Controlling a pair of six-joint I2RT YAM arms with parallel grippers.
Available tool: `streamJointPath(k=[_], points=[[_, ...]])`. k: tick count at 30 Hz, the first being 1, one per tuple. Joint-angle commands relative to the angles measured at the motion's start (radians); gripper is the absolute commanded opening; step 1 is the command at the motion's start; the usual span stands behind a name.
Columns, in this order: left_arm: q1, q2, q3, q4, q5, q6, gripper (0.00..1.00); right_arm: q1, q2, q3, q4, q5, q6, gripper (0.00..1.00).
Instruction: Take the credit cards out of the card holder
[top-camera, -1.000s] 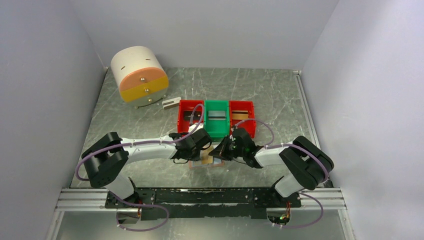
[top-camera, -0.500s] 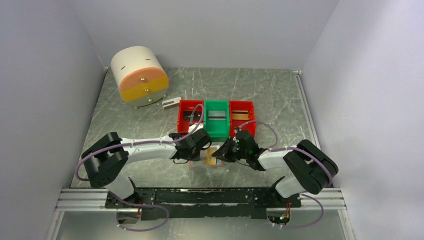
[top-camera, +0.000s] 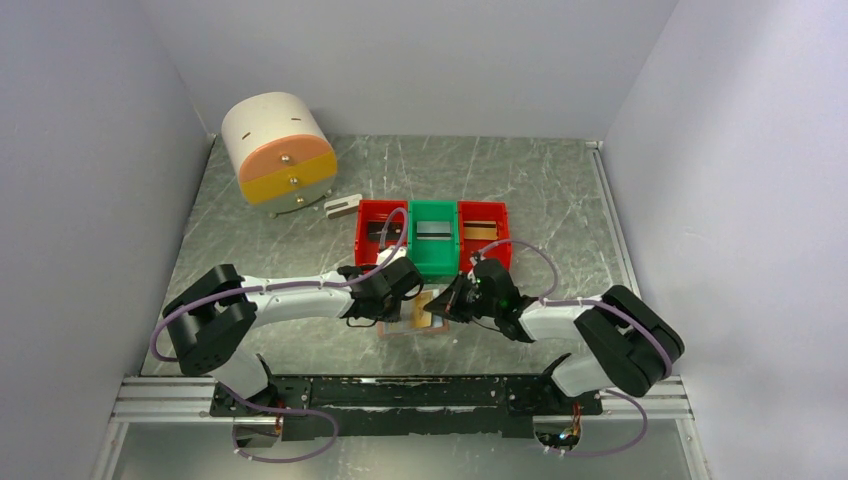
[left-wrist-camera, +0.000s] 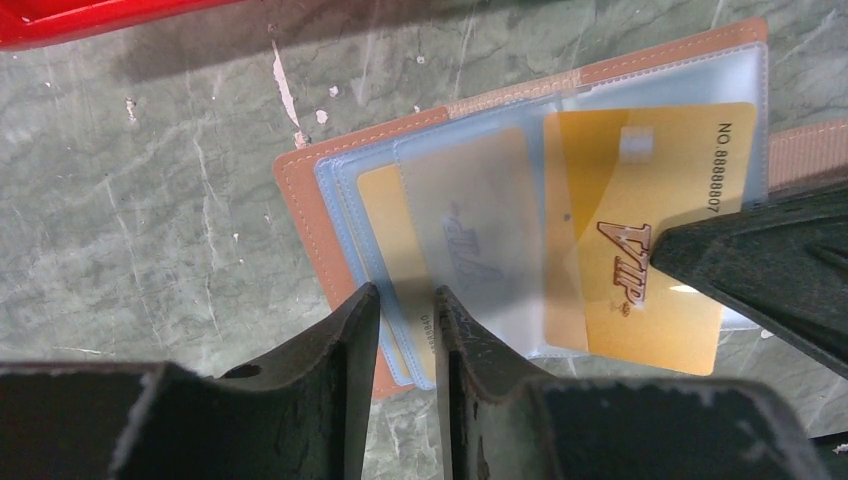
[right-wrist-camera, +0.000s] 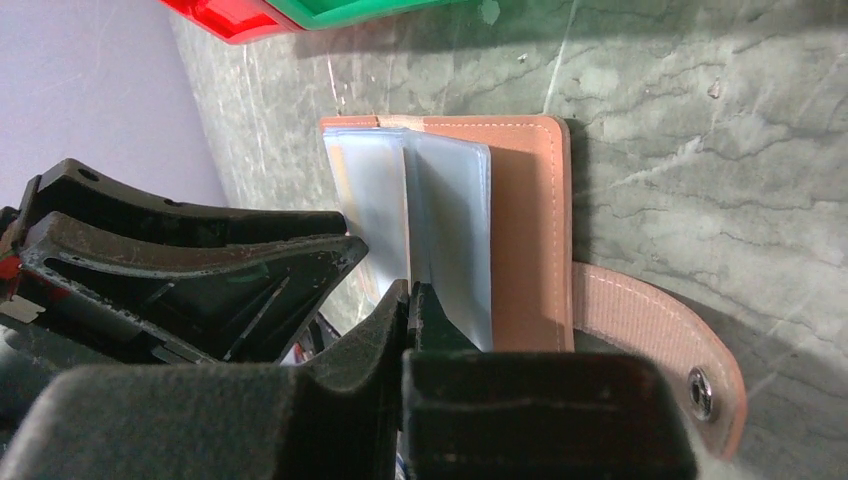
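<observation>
- Resting the partly open left tool (left-wrist-camera: 405, 300) on the open card holder (left-wrist-camera: 300, 190) at its pocket edge, anchoring it flat on the table (left-wrist-camera: 150, 220).
- Pinching the gold VIP card (left-wrist-camera: 640, 190) with the right tool (right-wrist-camera: 408, 295), seemingly for sliding it free of the holder.

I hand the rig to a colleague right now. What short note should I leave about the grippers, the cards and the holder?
Left gripper: partly open on the card holder at its edge.
Right gripper: shut on the yellow card, which is partly out of its pocket.
Done: three cards lie in the bins.
Left: pull this card free; another card sits in a pocket.
</observation>
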Motion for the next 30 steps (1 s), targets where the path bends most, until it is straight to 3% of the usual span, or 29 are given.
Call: streamJointPath(k=[1, 7, 17, 22, 30], points=[[-0.007, 0.002, -0.019, -0.059, 0.01, 0.007, 0.34, -0.014, -0.059, -0.004, -0.096, 0.038, -0.042, 0.0], [-0.006, -0.039, -0.006, -0.045, 0.014, 0.012, 0.46, -0.017, -0.129, 0.017, -0.181, 0.058, -0.102, 0.0], [0.033, -0.146, -0.015, -0.021, 0.006, 0.003, 0.66, -0.017, -0.248, -0.006, -0.11, 0.059, -0.188, 0.0], [0.098, -0.244, -0.069, 0.012, 0.032, -0.002, 0.73, -0.017, -0.382, 0.007, -0.143, 0.142, -0.343, 0.0], [0.198, -0.379, -0.143, 0.042, 0.056, -0.026, 0.85, -0.018, -0.62, 0.05, -0.242, 0.331, -0.793, 0.0]])
